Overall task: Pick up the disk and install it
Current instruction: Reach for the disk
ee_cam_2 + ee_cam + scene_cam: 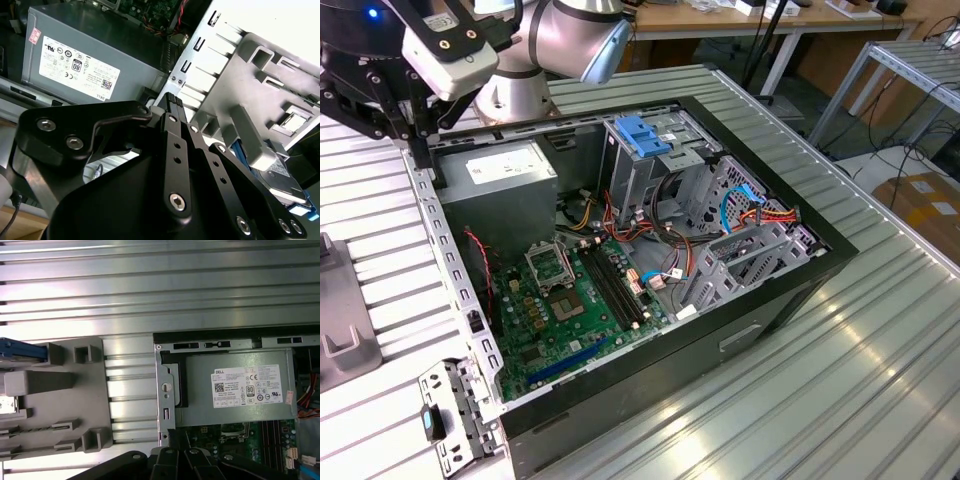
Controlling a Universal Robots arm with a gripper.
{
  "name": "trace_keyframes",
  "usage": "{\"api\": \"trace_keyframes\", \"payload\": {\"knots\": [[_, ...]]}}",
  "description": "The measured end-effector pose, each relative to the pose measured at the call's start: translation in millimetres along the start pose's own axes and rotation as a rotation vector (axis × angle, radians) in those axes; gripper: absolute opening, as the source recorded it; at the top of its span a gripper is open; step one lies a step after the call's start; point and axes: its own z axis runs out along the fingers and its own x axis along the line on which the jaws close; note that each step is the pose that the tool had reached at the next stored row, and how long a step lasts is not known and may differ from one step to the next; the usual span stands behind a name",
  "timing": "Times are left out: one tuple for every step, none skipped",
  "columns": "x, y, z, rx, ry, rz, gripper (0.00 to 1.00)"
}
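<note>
The disk (282,175) lies in a grey plastic holder (260,75) on the table beside the computer case, its blue carrier showing along one edge. In the first wrist view just a blue edge of the disk (20,351) shows at the holder's (60,405) far end. My gripper (175,99) is shut with nothing between its black fingers. It hangs over the case's rear corner (417,150), by the power supply, a good way from the disk. The fingertips (175,436) sit above the case's rear wall.
The open case (800,300) holds a grey power supply (240,390), a motherboard (570,310), cables and a drive cage with a light-blue latch (645,135). The grey holder (340,320) is at the exterior view's left. A loose bracket (450,420) lies near the case's rear corner away from the power supply.
</note>
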Motion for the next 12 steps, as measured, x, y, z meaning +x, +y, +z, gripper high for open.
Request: {"api": "trace_keyframes", "payload": {"knots": [[0.1, 0.0, 0.0, 0.0000, 0.0000, 0.000, 0.10], [0.3, 0.0, 0.0, 0.0000, 0.0000, 0.000, 0.10], [0.6, -0.1, 0.0, 0.0000, 0.0000, 0.000, 0.10], [0.7, -0.1, 0.0, 0.0000, 0.0000, 0.000, 0.10], [0.8, -0.1, 0.0, 0.0000, 0.0000, 0.000, 0.10], [1.0, -0.1, 0.0, 0.0000, 0.0000, 0.000, 0.10], [1.1, -0.1, 0.0, 0.0000, 0.0000, 0.000, 0.10], [1.3, -0.1, 0.0, 0.0000, 0.0000, 0.000, 0.10], [1.5, -0.1, 0.0, 0.0000, 0.0000, 0.000, 0.10], [1.6, -0.1, 0.0, 0.0000, 0.0000, 0.000, 0.10], [1.7, -0.1, 0.0, 0.0000, 0.0000, 0.000, 0.10], [1.9, -0.2, 0.0, 0.0000, 0.0000, 0.000, 0.10]]}}
